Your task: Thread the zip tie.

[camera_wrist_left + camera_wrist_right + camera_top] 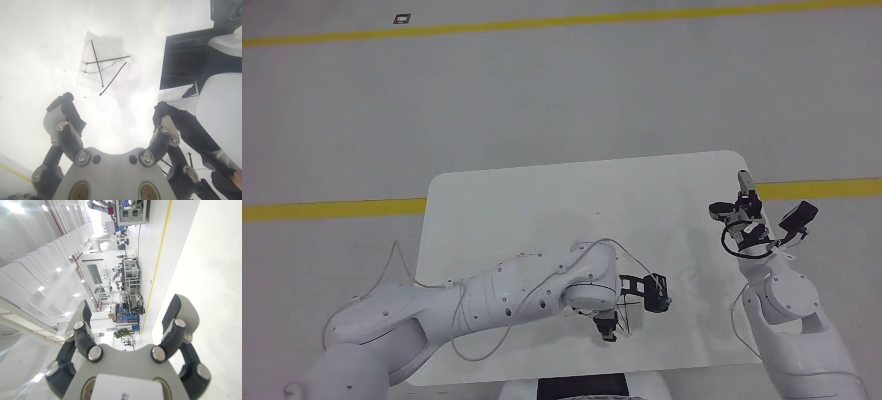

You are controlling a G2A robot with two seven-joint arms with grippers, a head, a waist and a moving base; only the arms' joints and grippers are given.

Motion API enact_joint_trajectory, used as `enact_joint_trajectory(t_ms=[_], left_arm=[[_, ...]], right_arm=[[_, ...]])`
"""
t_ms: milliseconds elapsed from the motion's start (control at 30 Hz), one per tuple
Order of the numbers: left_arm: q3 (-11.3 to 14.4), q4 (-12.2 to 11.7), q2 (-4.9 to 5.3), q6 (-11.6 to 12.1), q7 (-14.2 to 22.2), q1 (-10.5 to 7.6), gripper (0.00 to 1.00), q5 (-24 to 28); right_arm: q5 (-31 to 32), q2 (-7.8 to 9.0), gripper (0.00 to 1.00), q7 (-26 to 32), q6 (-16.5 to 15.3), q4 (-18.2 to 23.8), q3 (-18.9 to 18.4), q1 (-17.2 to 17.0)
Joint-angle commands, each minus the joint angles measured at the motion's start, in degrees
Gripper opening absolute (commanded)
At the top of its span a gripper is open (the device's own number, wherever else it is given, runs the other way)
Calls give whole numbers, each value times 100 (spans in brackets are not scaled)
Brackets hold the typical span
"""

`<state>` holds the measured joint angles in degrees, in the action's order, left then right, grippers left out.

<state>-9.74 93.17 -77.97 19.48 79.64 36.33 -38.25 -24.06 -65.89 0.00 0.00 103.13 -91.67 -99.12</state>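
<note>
Left gripper, wide open and empty at six o'clock on the bench: I'd pinch one zip tie near its head.

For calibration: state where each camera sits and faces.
Top view: above the arms, looking down at the table; both arms show.
Left wrist view: on that wrist, facing zip ties on the table; open left gripper shows.
Right wrist view: on that wrist, facing the hall beyond the table; open right gripper shows.
Shared: top and left wrist see the table.
</note>
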Motion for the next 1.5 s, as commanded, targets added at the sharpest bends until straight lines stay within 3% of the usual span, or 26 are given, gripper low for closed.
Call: enact_joint_trajectory(t_ms=[0,200,533,733,1467], left_arm=[[0,-128,-55,0,0,32,100,-30],[0,-302,-154,0,0,145,100,-292],[0,-311,-148,0,-36,177,100,-425],[0,-184,-134,0,0,266,100,-644],[-1,-310,-123,-40,-13,392,100,-975]], right_arm=[[0,0,100,0,0,0,0,0],[0,0,100,0,0,0,0,0],[0,0,100,0,0,0,0,0],[0,0,100,0,0,0,0,0],[0,0,100,0,0,0,0,0]])
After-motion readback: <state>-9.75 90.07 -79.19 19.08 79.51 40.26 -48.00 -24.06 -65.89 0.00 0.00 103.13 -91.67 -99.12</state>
